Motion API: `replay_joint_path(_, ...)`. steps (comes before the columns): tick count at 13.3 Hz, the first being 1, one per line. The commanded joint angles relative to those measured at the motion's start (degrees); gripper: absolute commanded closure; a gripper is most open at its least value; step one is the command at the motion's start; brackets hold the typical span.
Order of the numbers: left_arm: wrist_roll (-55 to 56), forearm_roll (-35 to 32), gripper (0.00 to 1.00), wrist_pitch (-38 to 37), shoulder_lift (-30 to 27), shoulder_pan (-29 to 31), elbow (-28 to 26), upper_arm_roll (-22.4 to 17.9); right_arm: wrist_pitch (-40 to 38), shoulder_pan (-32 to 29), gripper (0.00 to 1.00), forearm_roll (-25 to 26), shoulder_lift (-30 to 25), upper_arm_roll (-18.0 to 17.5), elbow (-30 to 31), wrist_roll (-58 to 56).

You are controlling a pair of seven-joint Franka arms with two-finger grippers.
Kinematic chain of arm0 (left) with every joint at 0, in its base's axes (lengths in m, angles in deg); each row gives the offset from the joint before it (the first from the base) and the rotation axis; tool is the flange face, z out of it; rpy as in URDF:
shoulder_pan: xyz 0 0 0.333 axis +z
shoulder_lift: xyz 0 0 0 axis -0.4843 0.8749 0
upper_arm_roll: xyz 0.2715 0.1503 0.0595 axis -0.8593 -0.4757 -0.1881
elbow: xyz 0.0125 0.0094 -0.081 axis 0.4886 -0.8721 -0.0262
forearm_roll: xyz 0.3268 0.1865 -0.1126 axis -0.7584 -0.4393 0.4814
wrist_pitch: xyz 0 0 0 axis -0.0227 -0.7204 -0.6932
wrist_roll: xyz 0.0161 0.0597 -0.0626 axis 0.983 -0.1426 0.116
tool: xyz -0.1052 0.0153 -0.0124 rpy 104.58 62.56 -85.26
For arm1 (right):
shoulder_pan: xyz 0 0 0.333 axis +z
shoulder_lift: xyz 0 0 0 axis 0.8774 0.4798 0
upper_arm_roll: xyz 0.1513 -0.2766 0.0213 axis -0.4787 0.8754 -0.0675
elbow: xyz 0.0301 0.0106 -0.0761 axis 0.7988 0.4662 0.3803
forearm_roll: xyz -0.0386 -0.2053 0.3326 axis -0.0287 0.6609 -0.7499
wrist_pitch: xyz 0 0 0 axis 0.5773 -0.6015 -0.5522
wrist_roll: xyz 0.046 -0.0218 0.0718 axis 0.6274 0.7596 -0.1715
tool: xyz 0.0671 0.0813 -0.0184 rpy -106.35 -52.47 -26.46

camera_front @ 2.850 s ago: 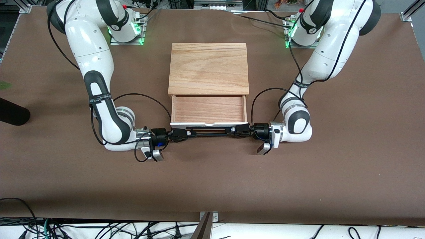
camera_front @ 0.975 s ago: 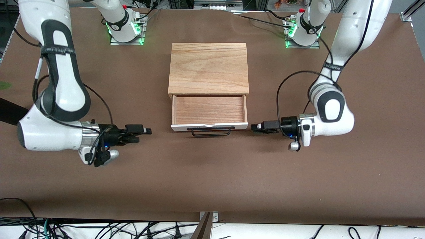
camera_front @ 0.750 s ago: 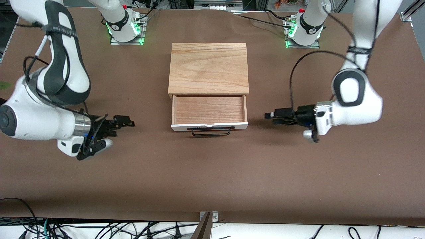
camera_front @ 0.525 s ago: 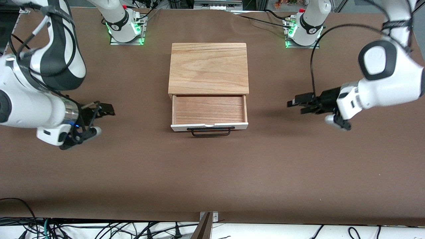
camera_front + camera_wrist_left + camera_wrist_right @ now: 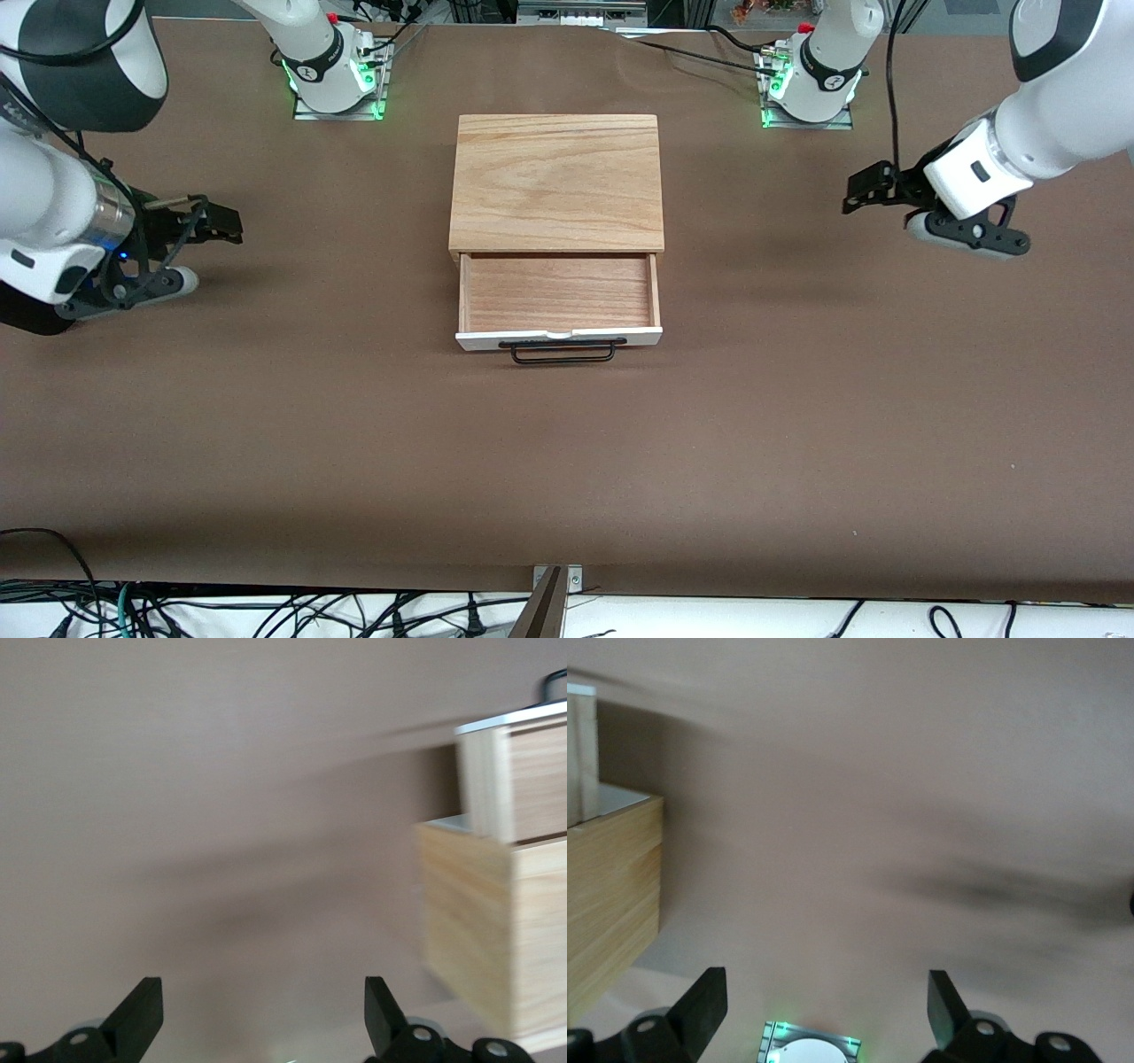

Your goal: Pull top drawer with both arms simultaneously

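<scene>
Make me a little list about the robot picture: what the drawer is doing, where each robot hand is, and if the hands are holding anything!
drawer: the top drawer is pulled out, nothing visible inside
handle: black wire handle free, nothing touching it
cabinet: light wood cabinet mid-table
left gripper: left gripper open, holding nothing, up over the table toward the left arm's end
right gripper: right gripper open, holding nothing, up over the table toward the right arm's end

Left arm raised over its own end of the table, wrist pointing nearly straight down, left gripper [image 5: 858, 189] fingers spread wide [image 5: 142, 1014]. Right arm raised likewise over its end; right gripper [image 5: 221, 221] fingers also wide apart [image 5: 704, 999]. Both grippers hold nothing.
</scene>
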State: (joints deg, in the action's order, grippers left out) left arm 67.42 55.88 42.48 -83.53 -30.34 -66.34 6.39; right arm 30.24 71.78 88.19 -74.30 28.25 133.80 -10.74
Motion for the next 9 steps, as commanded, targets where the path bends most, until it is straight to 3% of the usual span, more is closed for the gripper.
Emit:
replay_joint_path(1, 0.0, -6.1, 0.00, -2.2, -0.5, 1.3, 2.7, 1.0, 7.9, -6.6, 0.00, 0.8, -9.8, -2.1, 13.1, 0.6)
replay_joint_path(2, 0.4, -6.0, 0.00, -2.4, -1.2, 2.5, 2.9, 1.0, 11.3, -7.3, 0.00, 0.8, -11.1, -2.1, 14.3, 0.4)
replay_joint_path(4, 0.9, -5.8, 0.00, -3.8, -3.6, 3.6, 2.7, 1.1, 10.8, -7.9, 0.00, 0.7, -12.5, -2.5, 15.2, 0.4)
replay_joint_path(6, 2.4, -5.7, 0.00, -6.1, -4.8, 4.3, 3.0, 1.1, 12.2, -12.3, 0.00, 0.3, -16.5, -6.5, 19.9, 0.9)
replay_joint_path(9, 9.2, -5.4, 0.00, -6.4, -4.9, 4.8, 2.9, 1.2, 13.1, -12.2, 0.00, -0.6, -16.0, -6.8, 18.6, 0.8)
